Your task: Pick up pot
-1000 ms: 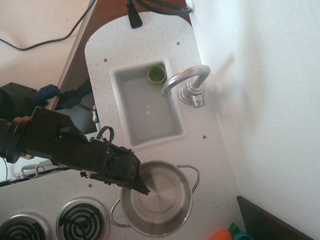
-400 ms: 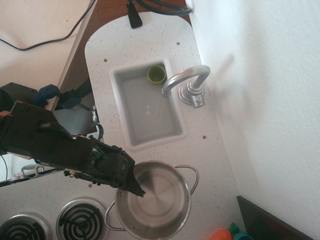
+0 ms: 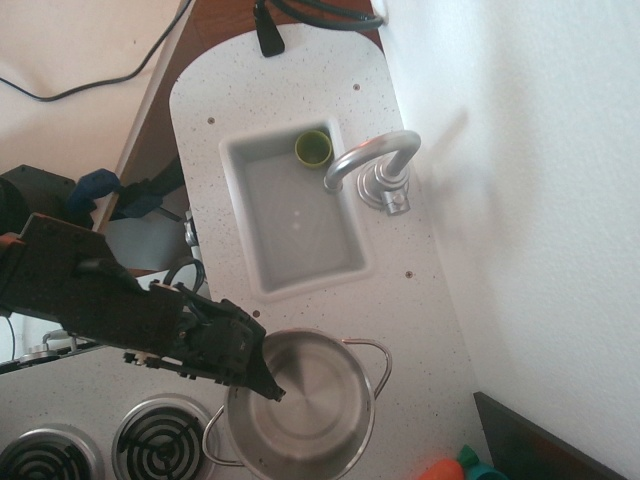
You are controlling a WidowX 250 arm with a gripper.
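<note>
The pot is a round shiny steel pot with two thin wire loop handles, at the near end of the white counter, just below the sink. My gripper reaches in from the left, and its dark fingers are closed over the pot's left rim, one tip inside the pot. The pot looks slightly tilted. I cannot tell whether its base touches the counter.
A small green cup sits in the sink's far corner. A silver faucet arches over the sink's right side. Two stove burners lie to the left of the pot. An orange toy is at the bottom right by the wall.
The gripper and the pot have shifted together to the left and toward the bottom of the view, away from the sink. The gripper's hold on the rim has not changed.
</note>
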